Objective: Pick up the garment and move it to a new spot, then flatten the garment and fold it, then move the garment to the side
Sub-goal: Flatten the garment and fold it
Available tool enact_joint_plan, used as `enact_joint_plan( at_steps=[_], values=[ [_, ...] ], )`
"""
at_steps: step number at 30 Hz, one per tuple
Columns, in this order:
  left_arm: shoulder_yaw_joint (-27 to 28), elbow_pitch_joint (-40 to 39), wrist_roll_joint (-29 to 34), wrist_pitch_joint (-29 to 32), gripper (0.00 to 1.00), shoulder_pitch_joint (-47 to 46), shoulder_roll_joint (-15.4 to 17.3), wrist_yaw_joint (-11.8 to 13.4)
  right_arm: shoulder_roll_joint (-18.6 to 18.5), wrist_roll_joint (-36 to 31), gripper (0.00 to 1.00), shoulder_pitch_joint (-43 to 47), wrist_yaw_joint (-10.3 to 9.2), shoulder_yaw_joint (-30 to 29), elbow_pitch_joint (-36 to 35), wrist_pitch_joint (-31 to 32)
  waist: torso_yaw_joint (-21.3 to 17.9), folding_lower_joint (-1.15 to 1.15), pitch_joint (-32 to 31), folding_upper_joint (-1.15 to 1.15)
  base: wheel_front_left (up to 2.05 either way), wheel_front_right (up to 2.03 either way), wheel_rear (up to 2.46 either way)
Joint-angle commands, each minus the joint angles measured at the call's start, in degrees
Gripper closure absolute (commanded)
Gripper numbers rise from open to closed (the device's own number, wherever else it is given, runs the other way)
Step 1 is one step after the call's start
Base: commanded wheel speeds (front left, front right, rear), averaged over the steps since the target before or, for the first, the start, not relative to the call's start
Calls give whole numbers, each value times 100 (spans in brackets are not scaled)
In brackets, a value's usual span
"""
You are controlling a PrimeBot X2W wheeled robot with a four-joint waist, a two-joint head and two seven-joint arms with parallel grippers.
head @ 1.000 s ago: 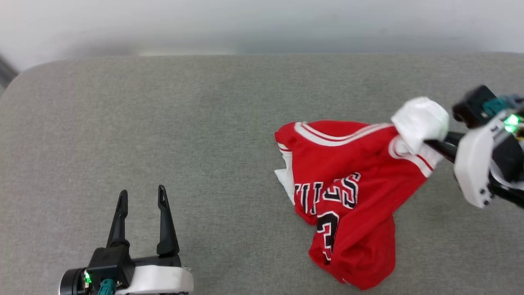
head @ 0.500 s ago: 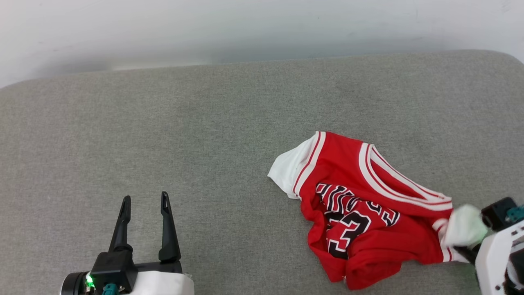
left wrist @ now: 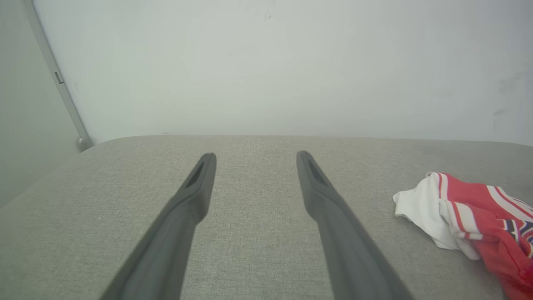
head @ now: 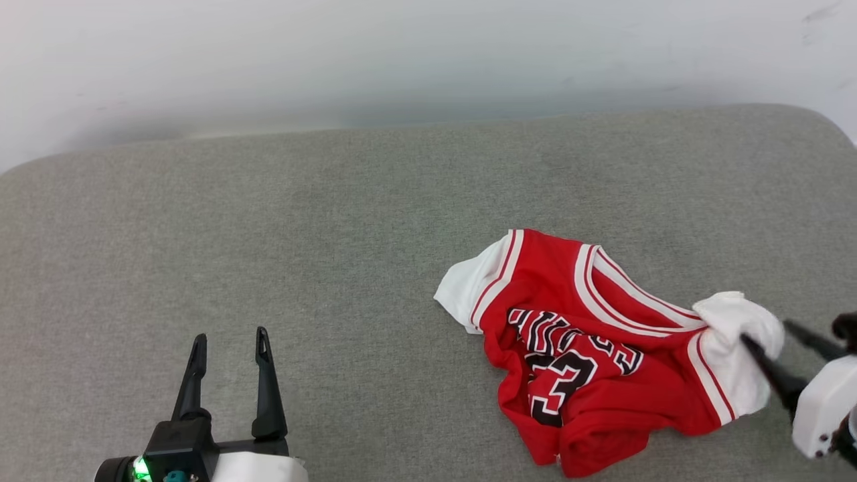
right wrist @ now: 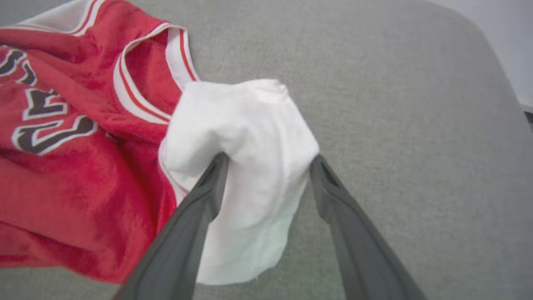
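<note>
The garment [head: 589, 314] is a red jersey with white sleeves and black lettering, lying crumpled on the right part of the grey padded surface [head: 335, 234]. My right gripper [head: 766, 333] is open at its right end, one finger on each side of the white sleeve [head: 733, 335]. In the right wrist view the sleeve [right wrist: 245, 137] bulges loosely between the spread fingers of the right gripper [right wrist: 268, 160], with the red body of the garment [right wrist: 62, 166] to the left. My left gripper [head: 229, 338] stands open and empty at the lower left, far from the garment [left wrist: 470, 204]; its spread fingers frame bare fabric around the left gripper [left wrist: 256, 156].
A pale wall [head: 428, 53] runs behind the surface. The surface's rounded right corner [head: 823, 124] lies just beyond the garment. A grey pole [left wrist: 54, 79] stands at the surface's far left corner. Bare grey fabric stretches between the left gripper and the garment.
My right gripper has opened and let go of the white sleeve, and the garment has settled onto the surface. The head view has also shifted. The left gripper stays open.
</note>
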Motion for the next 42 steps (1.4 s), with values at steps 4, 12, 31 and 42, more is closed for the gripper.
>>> enact_joint_plan(
  at_steps=[4,12,31,42],
  values=[
    [122,40,116,-15,0,-72,-4,-114,262,-717,0,57,-3,-909,35,-622,-92,1,-109,0,0,0,0],
    [348,353,161,-15,0,-460,187,-417,1442,-2708,0,603,-3,-3161,-1102,-850,-217,1,-150,0,0,0,0],
    [-604,1618,-88,1673,0,-3343,1299,-1534,3695,-4493,0,2022,-4,-4432,-3925,-856,-419,1,335,0,0,0,0],
    [-3106,1460,-2018,4185,0,-5460,2454,-1558,3749,-4668,0,1638,-4,-4248,-4068,-856,-705,1,943,0,0,0,0]
  ],
)
